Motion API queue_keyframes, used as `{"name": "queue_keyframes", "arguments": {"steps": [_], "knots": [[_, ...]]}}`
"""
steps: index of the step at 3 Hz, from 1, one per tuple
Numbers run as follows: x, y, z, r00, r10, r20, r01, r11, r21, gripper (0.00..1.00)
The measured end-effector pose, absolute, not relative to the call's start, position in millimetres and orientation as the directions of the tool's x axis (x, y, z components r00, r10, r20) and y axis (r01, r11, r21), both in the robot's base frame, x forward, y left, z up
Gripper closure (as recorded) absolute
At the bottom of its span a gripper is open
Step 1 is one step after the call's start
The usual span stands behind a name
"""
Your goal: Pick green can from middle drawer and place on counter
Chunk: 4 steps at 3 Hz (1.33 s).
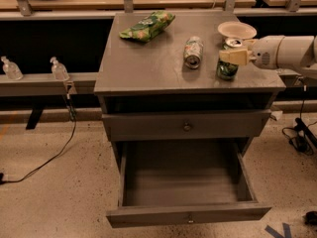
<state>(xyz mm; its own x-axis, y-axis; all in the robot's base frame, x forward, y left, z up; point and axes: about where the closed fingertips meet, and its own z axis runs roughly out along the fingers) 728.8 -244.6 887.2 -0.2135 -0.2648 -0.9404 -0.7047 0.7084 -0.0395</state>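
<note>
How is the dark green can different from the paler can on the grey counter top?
The green can stands upright near the right edge of the counter; the pale can lies on its side nearer the middle. The green can is dark; the pale can is white and green. The claw reaches in from the right at the green can's upper part, while the pale can lies apart from it. Both are drink cans on the counter.
</note>
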Motion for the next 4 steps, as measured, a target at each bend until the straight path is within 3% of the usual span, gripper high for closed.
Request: {"name": "queue_keyframes", "arguments": {"steps": [2, 3, 4], "knots": [[728.9, -244.5, 888.0, -0.214, -0.265, -0.94, -0.705, 0.708, -0.039, 0.06], [729.4, -242.5, 887.2, -0.214, -0.265, -0.94, -0.707, 0.706, -0.038, 0.0], [729.5, -242.4, 887.2, -0.214, -0.265, -0.94, -0.707, 0.706, -0.038, 0.0]]}}
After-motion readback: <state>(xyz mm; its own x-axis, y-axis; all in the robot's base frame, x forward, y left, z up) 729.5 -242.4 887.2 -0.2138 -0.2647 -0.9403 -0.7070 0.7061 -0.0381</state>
